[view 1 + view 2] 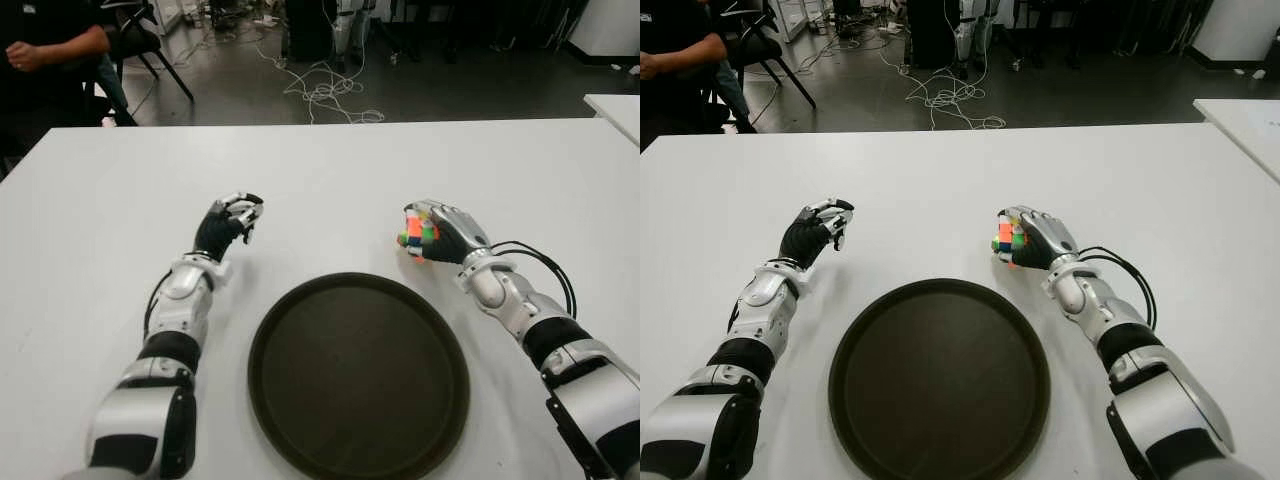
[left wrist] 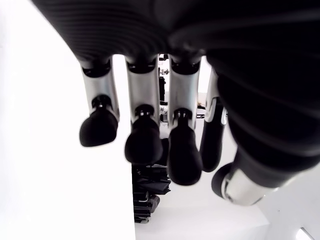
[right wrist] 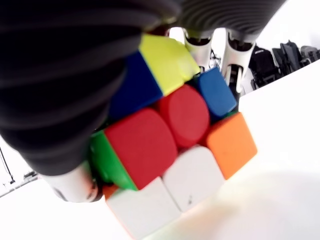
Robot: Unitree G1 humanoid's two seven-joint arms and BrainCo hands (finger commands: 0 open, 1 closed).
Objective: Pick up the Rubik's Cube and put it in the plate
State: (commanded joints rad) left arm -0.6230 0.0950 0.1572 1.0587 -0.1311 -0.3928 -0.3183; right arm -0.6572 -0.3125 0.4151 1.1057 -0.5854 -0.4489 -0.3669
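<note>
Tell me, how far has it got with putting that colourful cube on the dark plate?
About halfway, it seems. Done: the right hand has closed its fingers on the Rubik's Cube, as the right wrist view shows. In hand: the cube is held beyond the plate's far right rim, not over it. Left: carry it over the plate and let go. The plate holds nothing yet. The left hand shows to the plate's far left, holding nothing.

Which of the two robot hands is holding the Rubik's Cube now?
The right hand, beyond the plate on its right side, has its fingers closed around the Rubik's Cube. The left hand, on the other side, has curled fingers and holds nothing.
</note>
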